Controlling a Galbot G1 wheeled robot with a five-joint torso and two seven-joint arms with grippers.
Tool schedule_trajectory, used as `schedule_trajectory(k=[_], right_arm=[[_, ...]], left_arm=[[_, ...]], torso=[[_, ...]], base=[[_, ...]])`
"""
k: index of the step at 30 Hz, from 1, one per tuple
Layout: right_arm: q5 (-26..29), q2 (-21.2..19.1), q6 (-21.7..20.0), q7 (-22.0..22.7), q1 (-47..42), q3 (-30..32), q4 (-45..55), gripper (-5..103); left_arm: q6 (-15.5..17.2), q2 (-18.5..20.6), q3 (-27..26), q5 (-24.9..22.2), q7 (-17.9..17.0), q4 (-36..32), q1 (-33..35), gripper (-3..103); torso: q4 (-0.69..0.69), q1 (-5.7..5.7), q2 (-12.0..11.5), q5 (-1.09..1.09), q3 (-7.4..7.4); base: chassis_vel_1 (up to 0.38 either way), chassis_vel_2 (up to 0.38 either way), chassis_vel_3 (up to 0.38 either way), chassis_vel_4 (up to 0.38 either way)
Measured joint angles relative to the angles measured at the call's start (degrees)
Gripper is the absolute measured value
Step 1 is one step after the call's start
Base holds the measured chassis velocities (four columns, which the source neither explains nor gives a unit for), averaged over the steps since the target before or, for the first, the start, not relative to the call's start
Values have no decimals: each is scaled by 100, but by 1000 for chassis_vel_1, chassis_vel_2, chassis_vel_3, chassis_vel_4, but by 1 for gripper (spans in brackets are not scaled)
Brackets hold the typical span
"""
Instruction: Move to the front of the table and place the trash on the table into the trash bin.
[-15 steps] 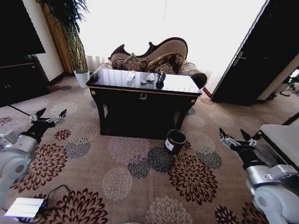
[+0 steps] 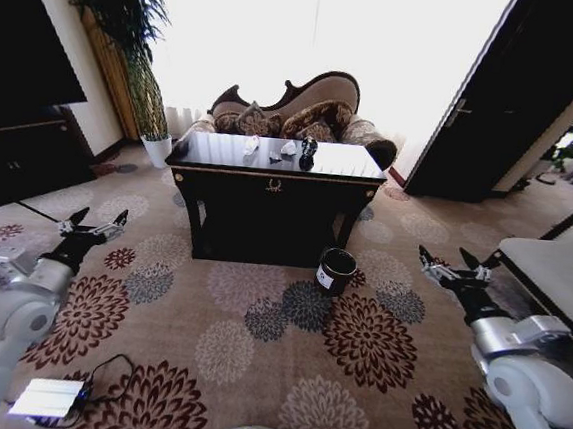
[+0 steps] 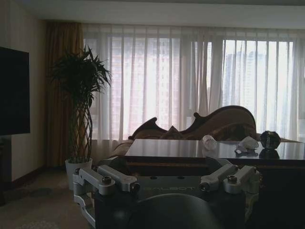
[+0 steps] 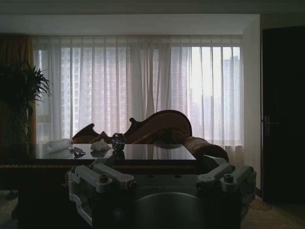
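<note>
While I stand well back from the table [image 2: 275, 168] | left gripper [image 2: 92, 228] and right gripper [image 2: 455, 266] both spread, empty, held above table height | trash [image 2: 251, 145] on tabletop: tissue wads look light, soft, pinch mid-bulk | black lump [image 3: 270, 140] probably firmer | trash bin [image 2: 336, 270] seen from head, by table's front.

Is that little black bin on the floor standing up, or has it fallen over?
Upright. In the head view the trash bin stands on the carpet by the table's right front leg, its round open mouth facing up and its white label on the side.
</note>
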Motion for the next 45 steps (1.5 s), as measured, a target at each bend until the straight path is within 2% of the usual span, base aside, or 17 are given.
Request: schedule_trajectory(k=[45], right_arm=[[-22, 18, -9, -43, -26, -31, 15, 100]], left_arm=[[23, -33, -16, 7, 11, -67, 56, 100]], torso=[[0, 0, -1, 0, 0]], base=[[-119, 122, 117, -125]])
